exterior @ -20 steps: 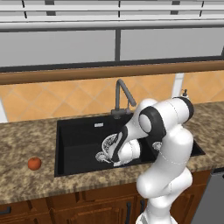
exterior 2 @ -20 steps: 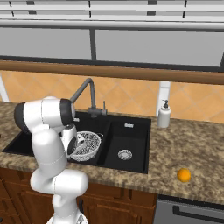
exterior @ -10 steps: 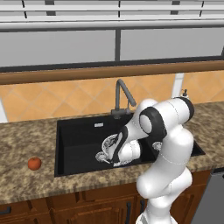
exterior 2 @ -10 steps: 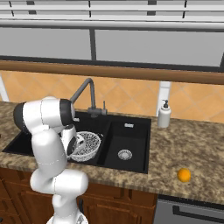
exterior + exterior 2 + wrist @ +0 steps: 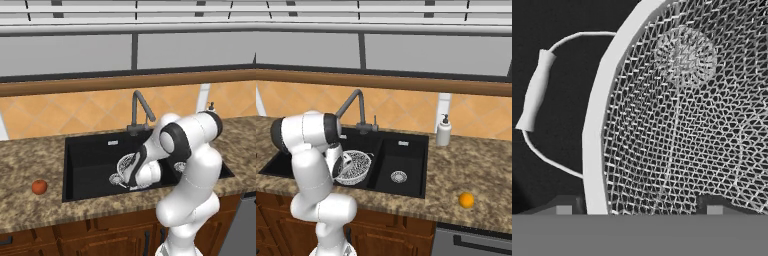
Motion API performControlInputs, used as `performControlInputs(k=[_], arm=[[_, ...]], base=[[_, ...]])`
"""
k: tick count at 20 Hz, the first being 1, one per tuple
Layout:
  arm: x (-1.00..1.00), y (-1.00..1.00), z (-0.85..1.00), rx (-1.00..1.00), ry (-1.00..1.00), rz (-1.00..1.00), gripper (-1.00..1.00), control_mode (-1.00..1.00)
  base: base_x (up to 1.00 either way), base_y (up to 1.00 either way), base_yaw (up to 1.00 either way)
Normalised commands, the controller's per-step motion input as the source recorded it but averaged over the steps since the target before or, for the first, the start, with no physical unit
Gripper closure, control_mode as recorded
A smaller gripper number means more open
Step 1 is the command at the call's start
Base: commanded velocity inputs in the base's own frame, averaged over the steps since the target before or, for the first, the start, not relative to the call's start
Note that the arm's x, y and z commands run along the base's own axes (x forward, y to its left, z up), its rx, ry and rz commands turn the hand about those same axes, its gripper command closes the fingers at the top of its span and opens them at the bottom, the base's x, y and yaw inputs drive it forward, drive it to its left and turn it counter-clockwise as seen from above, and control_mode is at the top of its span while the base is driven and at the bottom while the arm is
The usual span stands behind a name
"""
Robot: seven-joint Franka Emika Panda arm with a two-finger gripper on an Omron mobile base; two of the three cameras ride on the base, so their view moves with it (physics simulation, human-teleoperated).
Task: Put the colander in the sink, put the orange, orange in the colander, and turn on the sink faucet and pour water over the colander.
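Two oranges out on my counter: reddish orange [image 5: 39, 187] near its left front edge, yellower orange [image 5: 466, 200] near its right front | colander [image 5: 354, 167] sits in sink [image 5: 411, 150] large basin | gripper [image 5: 636, 206] fingers spread, straddling colander rim

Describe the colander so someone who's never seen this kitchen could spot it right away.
Find the black two-basin sink set in the granite counter. In its larger basin, beside the white arm, sits the colander: a round pale mesh bowl with thin wire handles, the largest light thing in there.
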Motion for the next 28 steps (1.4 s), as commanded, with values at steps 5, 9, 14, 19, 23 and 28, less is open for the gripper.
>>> performControlInputs(k=[5, 9, 14, 19, 23, 28], arm=[[0.00, 0.08, 0.37, -0.04, -0.10, -0.01, -1.00, -1.00], [0.00, 0.00, 0.59, -0.02, -0.11, -0.06, -1.00, -1.00], [0.00, 0.00, 0.77, 0.00, -0.03, -0.08, -1.00, -1.00], [-0.14, 0.00, 0.84, 0.00, 0.00, -0.11, -1.00, -1.00], [-0.42, 0.00, 0.78, 0.00, 0.04, -0.16, -1.00, -1.00], [-0.58, -0.08, 0.74, 0.00, 0.06, -0.22, -1.00, -1.00]], base=[[0.00, 0.00, 0.00], [0.00, 0.00, 0.00], [0.00, 0.00, 0.00], [0.00, 0.00, 0.00], [0.00, 0.00, 0.00], [0.00, 0.00, 0.00]])
